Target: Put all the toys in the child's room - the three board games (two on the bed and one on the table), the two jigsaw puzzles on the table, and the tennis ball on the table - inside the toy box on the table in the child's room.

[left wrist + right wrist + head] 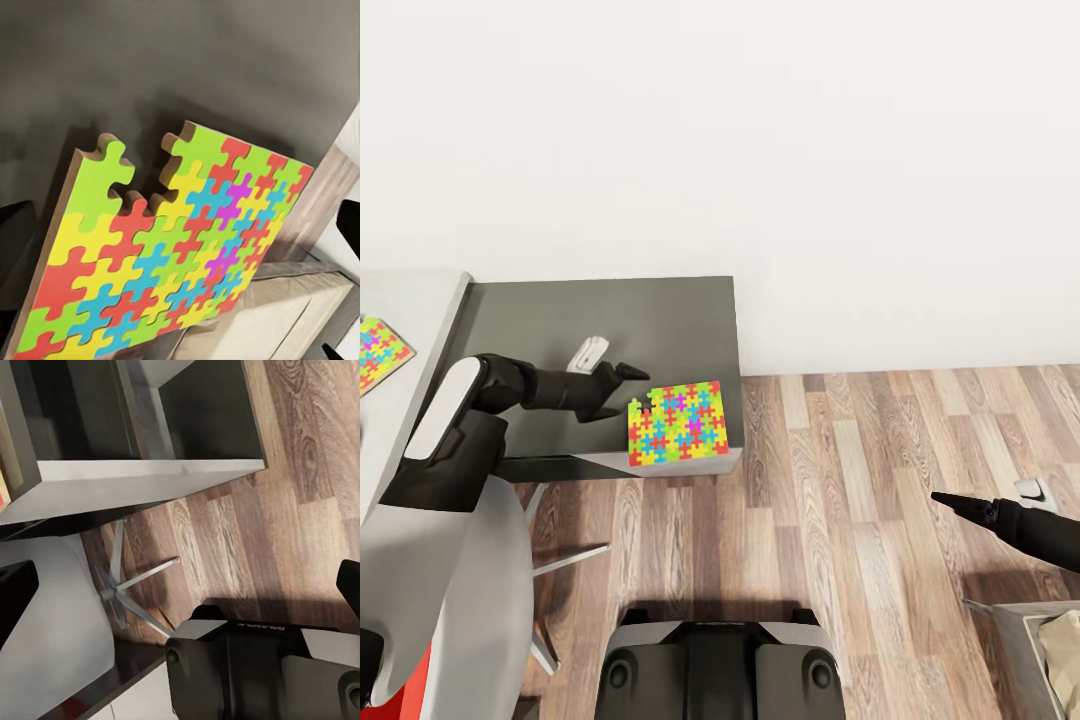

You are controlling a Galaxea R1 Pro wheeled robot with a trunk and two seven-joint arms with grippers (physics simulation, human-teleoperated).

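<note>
A jigsaw puzzle in yellow, green, red and blue lies at the front right corner of the dark grey side table. One piece is missing from its far edge. My left gripper hovers open just behind the puzzle's left far corner, with nothing held. A second jigsaw puzzle lies on the pale desk at the far left. My right gripper hangs open over the wood floor at the right, its fingers wide apart.
A small white object rests on the side table behind my left arm. A white swivel chair stands at the lower left. A grey bin holding something beige sits at the lower right. A white wall lies ahead.
</note>
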